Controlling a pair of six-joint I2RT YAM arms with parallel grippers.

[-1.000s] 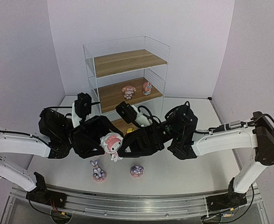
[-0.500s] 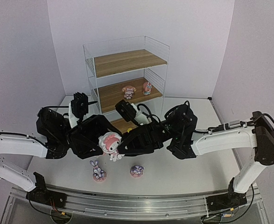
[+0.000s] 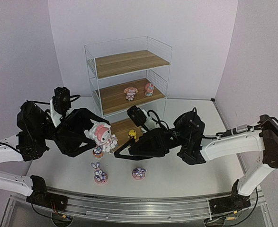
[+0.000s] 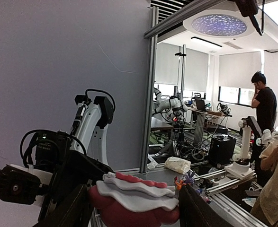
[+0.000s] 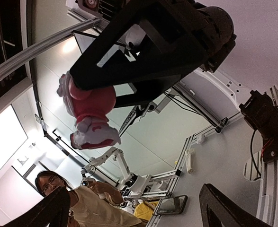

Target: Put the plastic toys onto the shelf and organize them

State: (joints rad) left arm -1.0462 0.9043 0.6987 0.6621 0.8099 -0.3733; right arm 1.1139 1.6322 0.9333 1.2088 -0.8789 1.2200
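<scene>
My left gripper (image 3: 102, 138) is shut on a pink-and-white round-headed toy (image 3: 103, 135) and holds it above the table, left of the shelf's foot. In the left wrist view this toy (image 4: 135, 198) fills the gap between the dark fingers (image 4: 198, 210). My right gripper (image 3: 121, 149) stands open just right of the toy, apart from it. From the right wrist, the toy (image 5: 89, 109) hangs in the left fingers (image 5: 148, 52), above my empty open right gripper (image 5: 134, 208). The white wire shelf (image 3: 128, 63) carries two pink toys (image 3: 130, 92) on its middle board.
On the table near the front stand a purple long-eared bunny (image 3: 99, 173) and a small purple toy (image 3: 139, 173). Another small figure (image 3: 97, 152) sits under the held toy. A tiny yellow toy (image 3: 132, 135) stands by the lowest board's front edge.
The right gripper has opened and let go of the pink-and-white toy. The left arm, still holding it, has drawn back to the left. The right arm has shifted right.
</scene>
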